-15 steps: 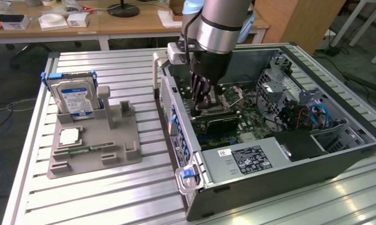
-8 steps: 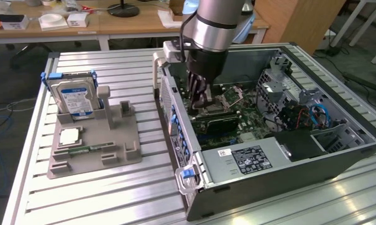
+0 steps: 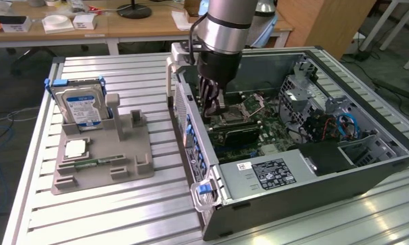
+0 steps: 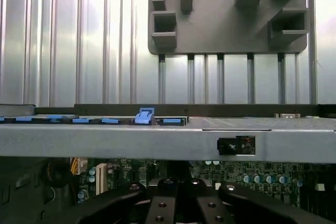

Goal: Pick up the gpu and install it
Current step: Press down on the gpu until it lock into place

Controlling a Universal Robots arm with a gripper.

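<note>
My gripper (image 3: 216, 115) reaches down into the open computer case (image 3: 306, 191), just inside its rear wall, above the motherboard (image 3: 265, 127). Its dark fingers (image 4: 160, 205) are pressed together, so it is shut, and nothing shows between them in the wrist view. Right below the fingertips a dark flat card, the gpu (image 3: 236, 136), stands on the motherboard. The fingers do not pinch its edge; whether they touch it I cannot tell.
To the exterior view's left of the case a grey parts fixture (image 3: 123, 168) holds a hard drive (image 3: 82, 104), a processor chip (image 3: 76, 148) and a memory stick (image 3: 88, 163). Blue slot latches (image 4: 145, 115) line the case's rear wall. Drive cages and cables fill the case's far end.
</note>
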